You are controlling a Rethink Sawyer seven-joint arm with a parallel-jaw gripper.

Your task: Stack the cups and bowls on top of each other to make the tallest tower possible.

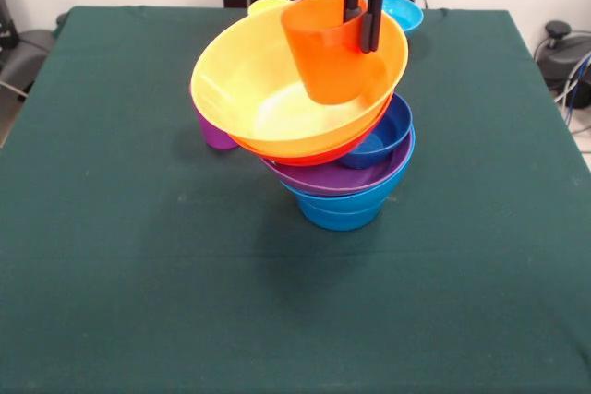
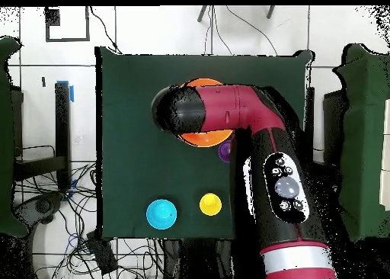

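Green cloth: covering the bench [image 1: 111, 256] under everything.
Purple cup [image 1: 215, 133]: peeking out at the left of the tower, behind it, mostly hidden by the bowls; the overhead view is showing it [image 2: 225, 149] on the cloth just beside the stack.
Tower [image 1: 342, 182]: standing near the bench's middle, leaning to the left, a mid-blue bowl [image 1: 340, 211] at the bottom, a purple bowl [image 1: 332, 177] over it, a small dark blue bowl [image 1: 383, 136] poking out on the right.
Orange bowl [image 1: 305, 154]: showing as a thin rim under the top bowl.
Large yellow bowl [image 1: 268, 99]: sitting tilted on top, mouth facing the front camera.
Orange cup [image 1: 328, 53]: hanging upright inside the yellow bowl, its base close to the bowl's inner wall.
Hand [image 1: 362, 11]: pinching the orange cup's rim, one finger inside and one outside.
Yellow cup [image 1: 268, 5]: sitting on the cloth behind the tower.
Small cyan bowl [image 1: 404, 13]: sitting on the cloth at the back right.
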